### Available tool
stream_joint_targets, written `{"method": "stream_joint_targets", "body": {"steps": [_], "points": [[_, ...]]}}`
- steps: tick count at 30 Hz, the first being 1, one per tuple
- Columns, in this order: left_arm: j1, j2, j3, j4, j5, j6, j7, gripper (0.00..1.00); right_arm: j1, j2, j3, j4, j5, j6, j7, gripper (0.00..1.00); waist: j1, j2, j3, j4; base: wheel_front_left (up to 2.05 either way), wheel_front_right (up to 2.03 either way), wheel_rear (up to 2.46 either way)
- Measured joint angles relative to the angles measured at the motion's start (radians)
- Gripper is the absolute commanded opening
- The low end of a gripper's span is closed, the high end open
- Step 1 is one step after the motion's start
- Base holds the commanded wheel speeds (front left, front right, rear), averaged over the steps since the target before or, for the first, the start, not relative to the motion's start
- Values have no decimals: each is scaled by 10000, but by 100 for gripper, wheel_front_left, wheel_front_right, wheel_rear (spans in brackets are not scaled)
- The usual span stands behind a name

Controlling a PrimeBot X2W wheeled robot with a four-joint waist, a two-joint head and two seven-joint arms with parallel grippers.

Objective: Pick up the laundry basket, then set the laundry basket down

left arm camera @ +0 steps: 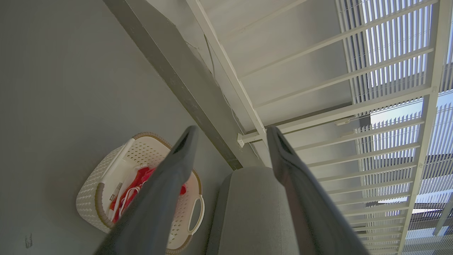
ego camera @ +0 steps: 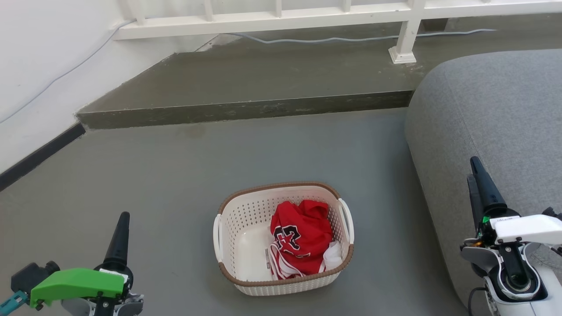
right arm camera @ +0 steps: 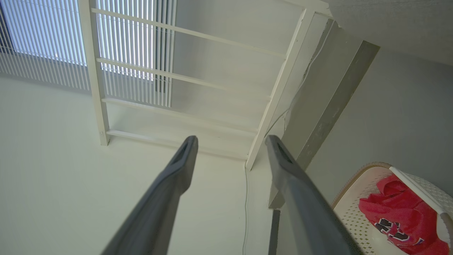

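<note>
The laundry basket (ego camera: 246, 210) stands upright on the grey floor, cream-white and perforated, with a brown rim and a white handle on each side. A red garment (ego camera: 303, 237) with black and white lettering lies inside it. My left gripper (ego camera: 123, 217) hangs low at the left, well apart from the basket. In the left wrist view the left gripper (left arm camera: 232, 130) is open and empty, with the basket (left arm camera: 88, 198) behind its left finger. My right gripper (ego camera: 472, 169) hovers over the sofa's edge. The right gripper (right arm camera: 230, 139) is open and empty too, the basket (right arm camera: 368, 166) at lower right.
A grey sofa (ego camera: 483, 109) bulges in at the right, close to the basket. Beyond the basket the floor rises in a dark step (ego camera: 246, 109), with a white railing (ego camera: 307, 17) and a loose cable (ego camera: 351, 38) on the upper level. A white wall (ego camera: 35, 66) runs along the left.
</note>
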Motion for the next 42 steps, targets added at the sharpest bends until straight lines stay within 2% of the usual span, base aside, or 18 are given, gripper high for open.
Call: {"method": "stream_joint_targets", "body": {"steps": [10, 18, 33, 42], "points": [[-152, 174, -77, -232, 1760, 56, -291, 100, -4, -520, 510, -25, -1436, 4, -353, 100, 0, 0, 22, 10, 0, 0, 0], [-218, 226, -382, -416, 3258, 330, -506, 100, -21, -765, 855, -25, -2771, -6, -614, 100, 0, 0, 41, 23, 0, 0, 0], [-266, 188, -757, -662, 5310, 610, -959, 100, -152, -907, 1331, -33, -4765, -510, -1072, 100, 0, 0, 59, 48, 0, 0, 0], [-328, 121, -943, -779, 6364, 665, -1229, 100, -257, -911, 1507, -224, -5789, -623, -1398, 100, 0, 0, 61, 58, 0, 0, 0]]}}
